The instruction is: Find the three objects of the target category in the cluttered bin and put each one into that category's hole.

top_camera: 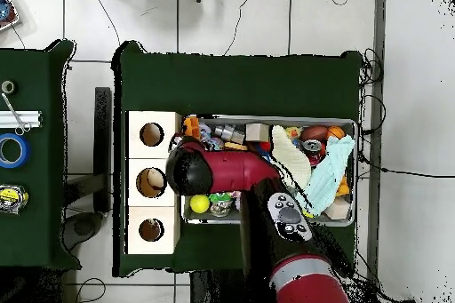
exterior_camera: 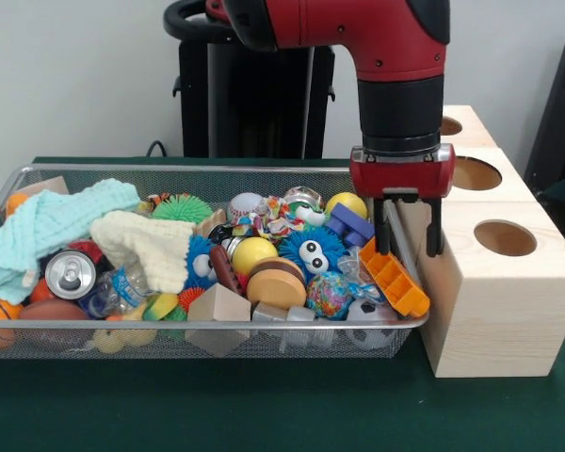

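The wire mesh bin (exterior_camera: 169, 169) is crammed with toys, balls and cloths; in the overhead view the bin (top_camera: 355, 153) lies right of the wooden cubes. My gripper (exterior_camera: 410, 231) hangs open and empty over the bin's right rim, between the bin and the nearest pine cube (exterior_camera: 494, 301). An orange plastic piece (exterior_camera: 395, 281) lies just below it. The smallest hole (exterior_camera: 449, 125) is the far one, partly behind my arm; it also shows in the overhead view (top_camera: 150, 229). In the overhead view the arm's wrist (top_camera: 188, 168) hides the gripper.
Two wider holes (exterior_camera: 505, 237) (exterior_camera: 476, 173) sit nearer. The bin holds a blue block (exterior_camera: 351, 224), a yellow ball (exterior_camera: 347, 202), a blue furry toy with eyes (exterior_camera: 311, 250), a soda can (exterior_camera: 71, 274), a mint cloth (exterior_camera: 47, 226) and a cream cloth (exterior_camera: 146, 247).
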{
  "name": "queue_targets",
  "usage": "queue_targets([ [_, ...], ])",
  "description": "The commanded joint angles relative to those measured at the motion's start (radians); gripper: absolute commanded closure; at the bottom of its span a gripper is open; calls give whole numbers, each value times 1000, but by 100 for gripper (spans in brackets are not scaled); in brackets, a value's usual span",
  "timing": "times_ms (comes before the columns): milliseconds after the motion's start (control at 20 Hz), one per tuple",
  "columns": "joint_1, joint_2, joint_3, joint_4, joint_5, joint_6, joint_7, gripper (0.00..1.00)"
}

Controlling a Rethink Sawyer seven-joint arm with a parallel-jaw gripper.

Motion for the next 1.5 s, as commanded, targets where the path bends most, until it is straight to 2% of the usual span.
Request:
queue_targets([
  [50,54,108,16,-190,-88,109,-75,0],
  [200,43,168,1,-244,-129,81,-86,0],
  [350,21,188,3,-268,-157,86,-99,0],
  [500,-40,188,25,-291,-207,125,-179,0],
  [650,-96,231,65,-319,-249,120,-222,0],
  [850,-137,235,92,-306,-292,122,-228,0],
  [950,-165,225,103,-265,-302,137,-227,0],
  [1200,-150,186,100,-194,-293,162,-145,0],
  [1250,-139,180,91,-193,-295,164,-126,100],
  [1400,-130,173,79,-184,-259,178,-78,100],
  [1500,-144,141,93,-167,-252,195,-91,100],
])
